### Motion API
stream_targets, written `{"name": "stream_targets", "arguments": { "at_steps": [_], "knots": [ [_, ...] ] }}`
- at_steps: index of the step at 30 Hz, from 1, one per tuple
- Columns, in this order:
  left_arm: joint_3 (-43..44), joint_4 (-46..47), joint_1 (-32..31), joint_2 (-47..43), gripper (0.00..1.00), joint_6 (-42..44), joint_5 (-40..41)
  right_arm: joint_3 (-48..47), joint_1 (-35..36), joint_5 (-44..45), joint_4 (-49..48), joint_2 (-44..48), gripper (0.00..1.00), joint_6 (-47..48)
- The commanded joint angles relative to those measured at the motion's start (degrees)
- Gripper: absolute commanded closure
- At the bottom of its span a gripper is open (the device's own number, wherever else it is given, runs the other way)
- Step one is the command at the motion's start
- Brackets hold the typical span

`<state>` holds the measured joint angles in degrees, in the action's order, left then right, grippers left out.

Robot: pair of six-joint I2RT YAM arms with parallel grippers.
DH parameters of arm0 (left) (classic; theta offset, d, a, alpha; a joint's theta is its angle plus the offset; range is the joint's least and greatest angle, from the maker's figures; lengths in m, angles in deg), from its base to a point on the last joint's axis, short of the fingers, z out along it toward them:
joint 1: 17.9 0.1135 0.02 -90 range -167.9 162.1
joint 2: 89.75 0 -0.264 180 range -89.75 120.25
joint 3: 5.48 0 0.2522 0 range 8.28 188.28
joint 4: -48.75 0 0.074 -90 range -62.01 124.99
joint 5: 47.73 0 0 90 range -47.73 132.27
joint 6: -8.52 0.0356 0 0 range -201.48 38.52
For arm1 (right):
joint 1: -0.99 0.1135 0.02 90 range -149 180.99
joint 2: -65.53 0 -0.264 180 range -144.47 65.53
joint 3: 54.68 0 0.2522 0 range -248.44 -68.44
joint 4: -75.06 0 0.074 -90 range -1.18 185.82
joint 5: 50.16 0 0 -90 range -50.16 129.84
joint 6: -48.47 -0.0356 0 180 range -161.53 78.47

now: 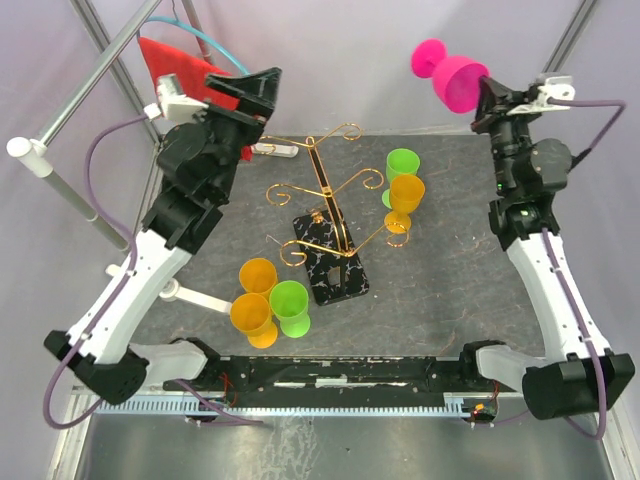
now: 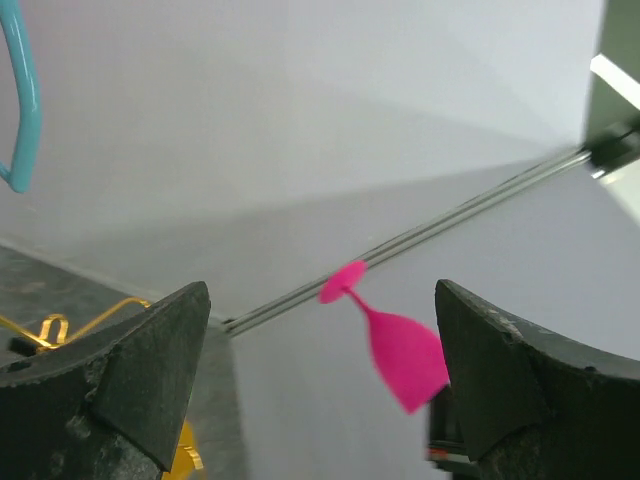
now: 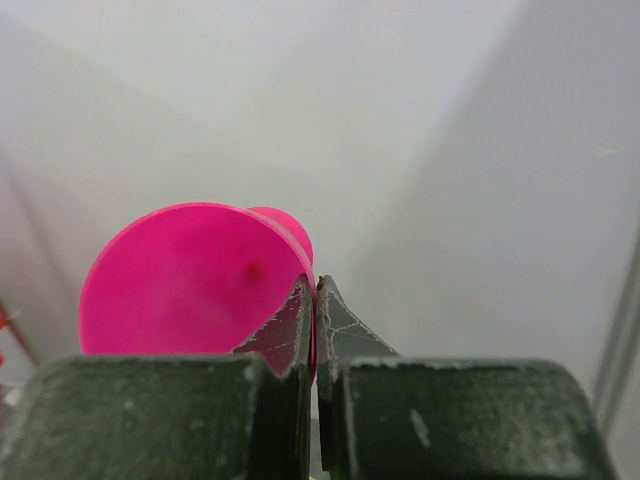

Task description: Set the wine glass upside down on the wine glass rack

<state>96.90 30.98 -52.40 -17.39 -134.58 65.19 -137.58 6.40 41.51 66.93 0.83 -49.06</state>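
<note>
Right gripper (image 3: 312, 300) fills the bottom of its own wrist view. I read its jaws as pressed almost together, pinching the rim wall of the pink wine glass (image 3: 180, 280), one finger inside the bowl and one outside. From above, the right gripper (image 1: 487, 95) holds the wine glass (image 1: 452, 75) in the air over the far right corner of the table mat (image 1: 450, 270). The bowl mouth faces the gripper and the foot points away, toward the left and far side. The glass is tilted, neither upright nor fully inverted.

The wine glass rack (image 1: 330, 200) stands mid-table on its black marbled base (image 1: 330, 258), well apart from the glass, and nothing hangs on its gold arms.

Left gripper (image 1: 255, 85) is raised at the far left, jaws spread wide and holding nothing. Between its fingers (image 2: 130, 380) I see the pink glass across the workspace.

Also on the mat:
- two orange cups (image 1: 252, 315) and a green cup (image 1: 290, 305), near left of the base
- a green cup and orange cup (image 1: 405, 195), right of the rack

A red cloth (image 1: 175, 65) sits beyond the left arm.
</note>
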Motion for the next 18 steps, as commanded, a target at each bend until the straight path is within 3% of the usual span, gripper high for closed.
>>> {"name": "stream_targets", "arguments": {
  "at_steps": [1,8,18],
  "knots": [
    [-2.8,8.0,0.0,-4.1,0.01,-16.1,4.8,-4.0,4.9,-5.5,-13.0,-2.7,0.99,-2.1],
    [-5.1,9.8,0.0,-5.3,0.01,-24.8,2.6,-6.2,17.5,-4.6,-16.0,-6.0,0.99,2.9],
    [-9.0,13.9,0.0,-4.4,0.0,-33.7,-5.2,-6.6,34.2,-0.5,-19.0,-10.4,0.99,18.7]
  ]
}}
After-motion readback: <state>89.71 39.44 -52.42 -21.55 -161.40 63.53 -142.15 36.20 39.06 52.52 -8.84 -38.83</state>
